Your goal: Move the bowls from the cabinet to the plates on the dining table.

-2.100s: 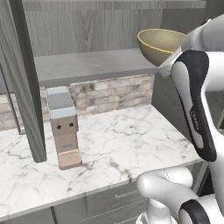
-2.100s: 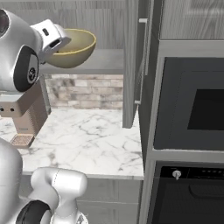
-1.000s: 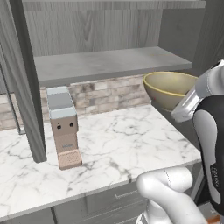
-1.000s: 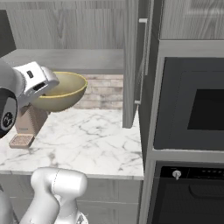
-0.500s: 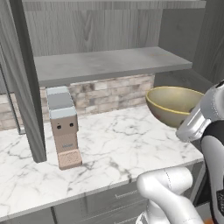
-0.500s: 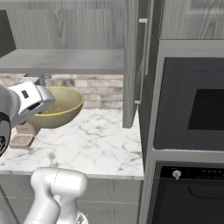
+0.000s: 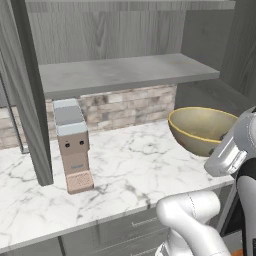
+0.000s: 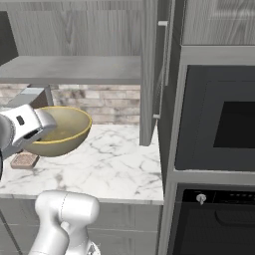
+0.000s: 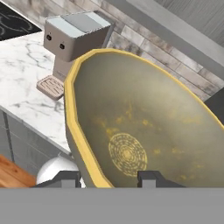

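Observation:
My gripper is shut on the rim of the pale yellow-olive bowl, one finger inside the rim and one outside. The bowl hangs tilted above the right end of the marble counter, below the shelf of the open grey cabinet. From the right base view the bowl sits against my white hand, left of the cabinet door. The cabinet shelf is bare where I can see it. The plates and the dining table are out of view.
A boxy grey-and-tan coffee machine stands on the marble counter in front of a brick backsplash. An open cabinet door hangs at the left. A built-in black oven fills the right wall. A black hob lies beyond the machine.
The bowl, held in the gripper, has come out from the cabinet shelf's height and sunk below the shelf, nearer to me over the counter's front part.

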Available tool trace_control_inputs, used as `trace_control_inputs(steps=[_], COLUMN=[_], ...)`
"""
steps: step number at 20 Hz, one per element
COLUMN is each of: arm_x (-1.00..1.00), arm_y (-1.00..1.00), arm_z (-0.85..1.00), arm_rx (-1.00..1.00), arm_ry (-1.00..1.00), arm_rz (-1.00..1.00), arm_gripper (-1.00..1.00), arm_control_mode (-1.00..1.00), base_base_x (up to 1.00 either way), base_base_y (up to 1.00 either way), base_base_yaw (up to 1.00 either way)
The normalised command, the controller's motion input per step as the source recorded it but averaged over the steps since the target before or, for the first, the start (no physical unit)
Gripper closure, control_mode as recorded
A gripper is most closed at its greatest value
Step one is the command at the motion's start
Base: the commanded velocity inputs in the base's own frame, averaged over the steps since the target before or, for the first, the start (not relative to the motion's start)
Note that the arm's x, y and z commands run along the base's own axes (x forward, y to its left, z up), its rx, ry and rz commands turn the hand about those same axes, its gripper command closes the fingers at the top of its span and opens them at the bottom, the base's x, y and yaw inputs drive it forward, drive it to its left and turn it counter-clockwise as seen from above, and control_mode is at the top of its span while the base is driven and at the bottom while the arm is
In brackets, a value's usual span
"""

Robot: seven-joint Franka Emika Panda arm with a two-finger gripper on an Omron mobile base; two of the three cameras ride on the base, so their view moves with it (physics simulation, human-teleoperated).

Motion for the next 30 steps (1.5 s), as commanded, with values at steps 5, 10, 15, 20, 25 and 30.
trace_control_inputs(steps=[5,10,15,20,25,30], arm_x=[0.00,0.00,0.00,0.00,0.00,0.00], arm_y=[0.00,0.00,0.00,0.00,0.00,0.00], arm_z=[0.00,0.00,0.00,0.00,0.00,0.00], arm_rx=[0.00,0.00,0.00,0.00,0.00,0.00], arm_ry=[0.00,0.00,0.00,0.00,0.00,0.00], arm_rz=[0.00,0.00,0.00,0.00,0.00,0.00], arm_gripper=[1.00,1.00,1.00,1.00,1.00,1.00], arm_control_mode=[-1.00,-1.00,-1.00,1.00,1.00,1.00], base_base_x=[0.00,0.00,0.00,0.00,-0.43,-0.82], base_base_y=[0.00,0.00,0.00,0.00,0.02,0.11], base_base_yaw=[0.00,0.00,0.00,0.00,0.02,0.10])
